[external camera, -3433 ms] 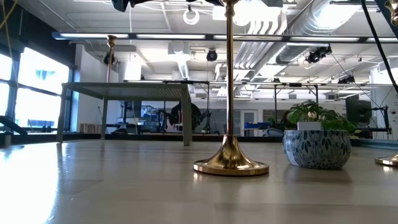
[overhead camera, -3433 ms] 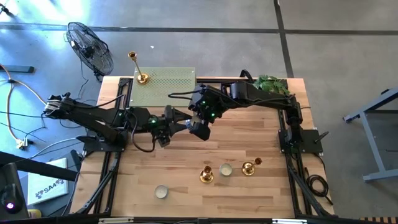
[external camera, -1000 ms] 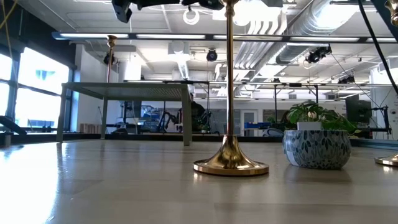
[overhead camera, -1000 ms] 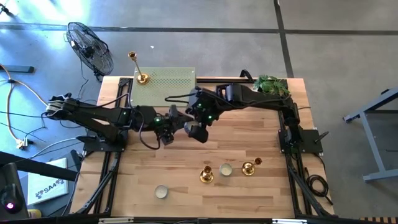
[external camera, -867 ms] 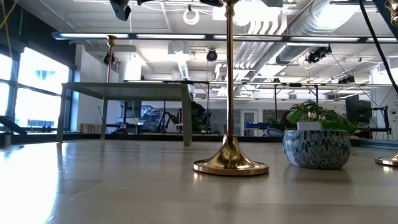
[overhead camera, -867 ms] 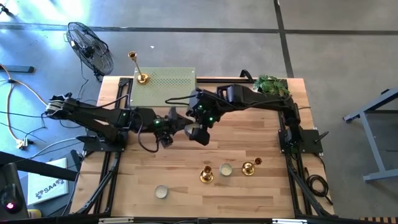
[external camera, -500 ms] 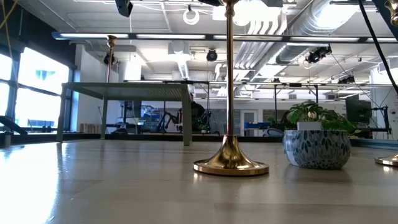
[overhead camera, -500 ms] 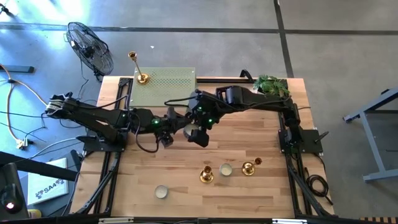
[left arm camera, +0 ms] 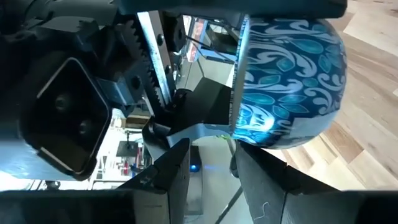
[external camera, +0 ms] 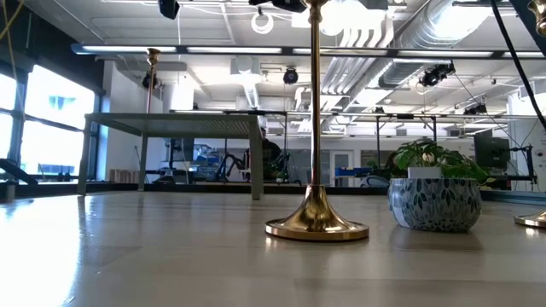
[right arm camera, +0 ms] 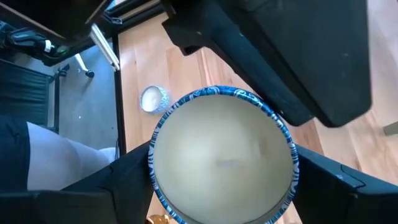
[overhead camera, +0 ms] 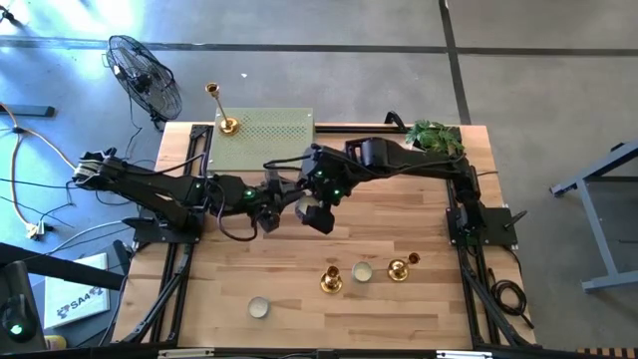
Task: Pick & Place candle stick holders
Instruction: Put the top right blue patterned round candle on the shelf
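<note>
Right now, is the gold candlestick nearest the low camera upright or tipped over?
Upright: the candlestick stands with its stem vertical and its round base flat on the table.

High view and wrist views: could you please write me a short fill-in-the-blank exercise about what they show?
1. ____ candle stick holders stand on the wooden table, with a small cup between them.
2. The bowl held by the right gripper is patterned in white and ____.
3. The left gripper is at the bowl's ____.
4. In the high view, the plant sits at the table's top ____ corner.

Missing words: Two; blue; rim; right.
</note>
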Tool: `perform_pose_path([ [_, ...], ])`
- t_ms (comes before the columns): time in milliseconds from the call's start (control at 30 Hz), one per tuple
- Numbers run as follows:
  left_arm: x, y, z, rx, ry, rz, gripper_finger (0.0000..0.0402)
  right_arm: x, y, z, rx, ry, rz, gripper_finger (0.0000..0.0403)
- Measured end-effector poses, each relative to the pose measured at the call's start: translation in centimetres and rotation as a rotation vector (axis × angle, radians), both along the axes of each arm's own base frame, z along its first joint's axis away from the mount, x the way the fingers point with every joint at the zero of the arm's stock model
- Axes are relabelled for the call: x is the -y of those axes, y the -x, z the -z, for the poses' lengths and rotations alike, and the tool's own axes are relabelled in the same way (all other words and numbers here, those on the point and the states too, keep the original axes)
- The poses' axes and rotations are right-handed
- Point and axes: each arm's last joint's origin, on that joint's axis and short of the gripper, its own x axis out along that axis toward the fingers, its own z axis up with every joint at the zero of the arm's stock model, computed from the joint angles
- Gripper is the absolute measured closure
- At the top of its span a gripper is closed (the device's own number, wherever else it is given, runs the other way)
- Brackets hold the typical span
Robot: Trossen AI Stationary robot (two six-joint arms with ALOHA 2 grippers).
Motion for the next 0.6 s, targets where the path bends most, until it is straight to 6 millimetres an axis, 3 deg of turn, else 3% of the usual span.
perform_pose_path([
  [600, 0.33, 0.37, 0.01, -0.031, -0.102, -0.136, 0.0275, 0.00, 0.07, 0.05, -0.008, 0.002, -0.004, 0.0105],
])
